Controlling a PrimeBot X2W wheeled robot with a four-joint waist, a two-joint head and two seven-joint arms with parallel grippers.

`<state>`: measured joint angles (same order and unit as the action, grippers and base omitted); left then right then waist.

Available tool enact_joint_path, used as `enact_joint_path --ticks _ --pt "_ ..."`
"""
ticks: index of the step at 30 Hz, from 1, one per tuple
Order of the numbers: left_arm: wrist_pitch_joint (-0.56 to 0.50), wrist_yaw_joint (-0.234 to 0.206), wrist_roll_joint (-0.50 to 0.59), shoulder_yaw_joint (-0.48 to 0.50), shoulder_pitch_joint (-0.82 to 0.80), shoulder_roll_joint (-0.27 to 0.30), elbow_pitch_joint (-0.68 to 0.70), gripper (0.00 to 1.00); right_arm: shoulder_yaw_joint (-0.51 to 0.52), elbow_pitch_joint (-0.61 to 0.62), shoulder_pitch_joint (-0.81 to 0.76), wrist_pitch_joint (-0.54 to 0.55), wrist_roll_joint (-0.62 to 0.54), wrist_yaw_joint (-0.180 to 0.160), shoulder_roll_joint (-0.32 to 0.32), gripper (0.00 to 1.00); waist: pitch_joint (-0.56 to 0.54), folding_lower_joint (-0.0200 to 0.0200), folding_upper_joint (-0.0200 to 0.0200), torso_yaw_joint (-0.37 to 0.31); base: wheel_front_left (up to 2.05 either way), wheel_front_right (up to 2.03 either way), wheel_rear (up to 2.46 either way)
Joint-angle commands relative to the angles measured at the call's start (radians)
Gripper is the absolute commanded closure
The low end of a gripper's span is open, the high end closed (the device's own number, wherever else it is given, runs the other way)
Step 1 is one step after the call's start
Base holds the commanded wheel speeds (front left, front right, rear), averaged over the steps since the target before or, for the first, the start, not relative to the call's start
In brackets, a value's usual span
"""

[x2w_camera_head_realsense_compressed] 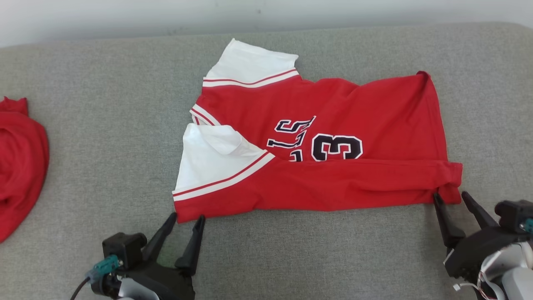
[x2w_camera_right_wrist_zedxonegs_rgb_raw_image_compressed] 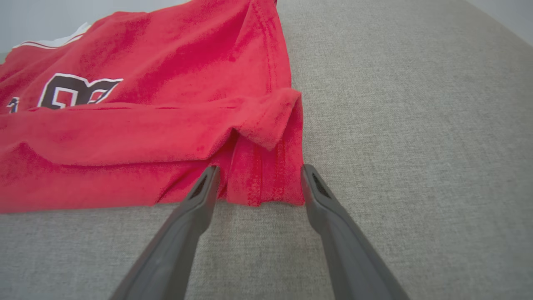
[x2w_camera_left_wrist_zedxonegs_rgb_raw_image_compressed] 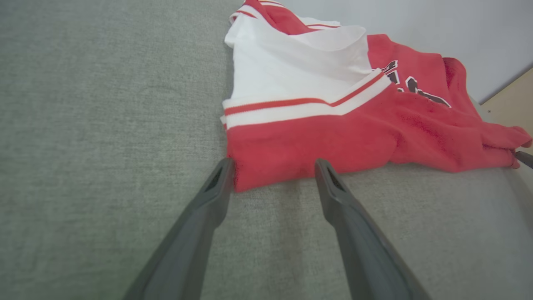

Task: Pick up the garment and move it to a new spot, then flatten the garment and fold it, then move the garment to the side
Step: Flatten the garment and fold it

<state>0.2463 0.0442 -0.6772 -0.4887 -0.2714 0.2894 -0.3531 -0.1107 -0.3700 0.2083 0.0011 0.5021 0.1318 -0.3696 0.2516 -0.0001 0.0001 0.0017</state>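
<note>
My left pincer point(x2w_camera_head_realsense_compressed: 187, 218), lower left, and right pincer point(x2w_camera_head_realsense_compressed: 449, 196), lower right, both stand spread, tips at the red garment's point(x2w_camera_head_realsense_compressed: 354, 108) near edge, gripping nothing.

A grey woven upholstery surface point(x2w_camera_head_realsense_compressed: 104, 137) spreads across the whole foreground, its far edge curving gently. Behind it stands a plain, pale wall point(x2w_camera_head_realsense_compressed: 125, 16), evenly and softly lit. In the left wrist view a tan, wood-like patch point(x2w_camera_left_wrist_zedxonegs_rgb_raw_image_compressed: 510, 106) shows past the surface's edge.
</note>
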Motion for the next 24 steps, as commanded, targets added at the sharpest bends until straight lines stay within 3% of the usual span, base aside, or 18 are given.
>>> enact_joint_path --ticks 1,5,10,11,12,13,14,24 --pt "-0.005 -0.008 0.008 0.000 -0.025 0.000 -0.019 0.00 -0.011 -0.028 0.034 -0.012 -0.017 -0.002 0.004 0.00 0.016 0.0001 -0.0001 -0.005 0.00 0.00 0.00" --pt "-0.003 -0.020 0.023 0.002 -0.058 0.003 -0.070 0.00 -0.036 -0.099 0.084 -0.037 -0.058 -0.002 0.008 0.00 0.031 0.0001 -0.0001 -0.010 0.00 0.00 0.00" --pt "-0.003 -0.003 0.014 -0.003 -0.084 -0.014 -0.131 0.00 -0.046 -0.182 0.120 -0.054 -0.066 -0.002 0.013 0.00 0.038 0.0001 -0.0001 -0.008 0.00 0.00 0.00" --pt "-0.004 0.000 0.013 -0.007 -0.090 -0.019 -0.143 0.00 -0.052 -0.195 0.124 -0.062 -0.070 -0.002 0.013 0.16 0.038 0.0001 -0.0001 -0.007 0.00 0.00 0.00" --pt "-0.002 0.006 0.014 -0.009 -0.097 -0.024 -0.153 0.55 -0.056 -0.206 0.128 -0.067 -0.072 -0.002 0.013 0.60 0.037 0.0001 -0.0001 -0.007 0.00 0.00 0.00" --pt "-0.001 0.008 0.010 -0.007 -0.103 -0.030 -0.162 0.89 -0.058 -0.218 0.132 -0.076 -0.069 -0.002 0.016 0.86 0.035 0.0001 -0.0001 -0.007 0.00 0.00 0.00" --pt "0.001 0.014 0.009 -0.007 -0.104 -0.033 -0.171 1.00 -0.059 -0.225 0.136 -0.091 -0.060 -0.002 0.020 1.00 0.030 0.0001 -0.0001 -0.007 0.00 0.00 0.00" --pt "0.019 0.027 -0.006 0.047 -0.020 -0.023 -0.177 1.00 -0.103 -0.253 0.079 -0.175 0.024 -0.002 0.015 1.00 -0.098 0.0001 -0.0001 0.002 0.00 0.00 0.00"
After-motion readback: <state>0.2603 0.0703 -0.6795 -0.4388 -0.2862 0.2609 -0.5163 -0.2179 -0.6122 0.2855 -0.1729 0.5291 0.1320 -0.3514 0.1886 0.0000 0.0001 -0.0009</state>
